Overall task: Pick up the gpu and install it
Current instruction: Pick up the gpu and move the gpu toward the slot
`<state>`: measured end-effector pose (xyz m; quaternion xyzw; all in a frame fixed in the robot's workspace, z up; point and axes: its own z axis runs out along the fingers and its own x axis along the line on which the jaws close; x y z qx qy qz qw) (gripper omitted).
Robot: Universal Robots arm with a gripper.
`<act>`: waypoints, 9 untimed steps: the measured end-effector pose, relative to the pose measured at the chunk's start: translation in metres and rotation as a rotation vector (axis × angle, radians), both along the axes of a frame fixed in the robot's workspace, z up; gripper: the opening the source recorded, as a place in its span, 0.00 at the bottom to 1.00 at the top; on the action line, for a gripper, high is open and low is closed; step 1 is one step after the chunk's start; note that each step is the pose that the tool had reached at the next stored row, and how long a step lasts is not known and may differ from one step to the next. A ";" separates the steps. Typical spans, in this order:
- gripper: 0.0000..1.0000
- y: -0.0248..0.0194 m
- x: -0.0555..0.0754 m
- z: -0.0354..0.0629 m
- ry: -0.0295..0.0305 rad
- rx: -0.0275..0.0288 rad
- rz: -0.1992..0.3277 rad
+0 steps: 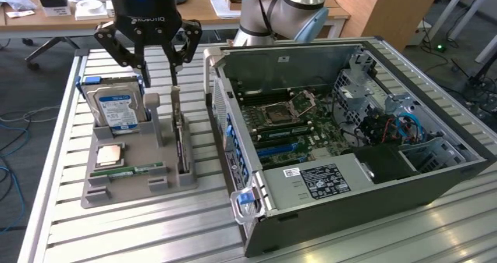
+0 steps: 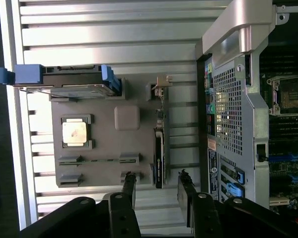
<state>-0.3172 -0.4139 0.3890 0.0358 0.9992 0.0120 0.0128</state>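
The gpu [image 1: 180, 136] stands on its edge in a slot along one side of the grey holder tray [image 1: 128, 188], with its silver bracket end up. In the wrist view the gpu [image 2: 159, 148] appears edge-on as a thin dark card. My gripper [image 1: 159, 74] hangs above the tray, over the far end of the gpu and apart from it. It is open and nothing sits between the fingers. From the wrist, my gripper [image 2: 157, 186] has its two black fingers [image 2: 129, 186] on either side of the card's line.
A hard drive [image 1: 116, 109] with blue rails, a processor chip [image 1: 109, 154] and a memory stick [image 1: 128, 171] also sit in the tray. The open computer case [image 1: 350, 176] with its motherboard [image 1: 295, 123] lies at the exterior view's right on the slatted metal table [image 1: 139, 234].
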 end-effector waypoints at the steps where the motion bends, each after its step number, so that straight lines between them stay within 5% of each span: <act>1: 0.47 0.0000 0.000 -0.0005 -0.0001 0.0001 0.000; 9: 0.47 0.0000 0.000 -0.0092 -0.0001 0.0001 0.000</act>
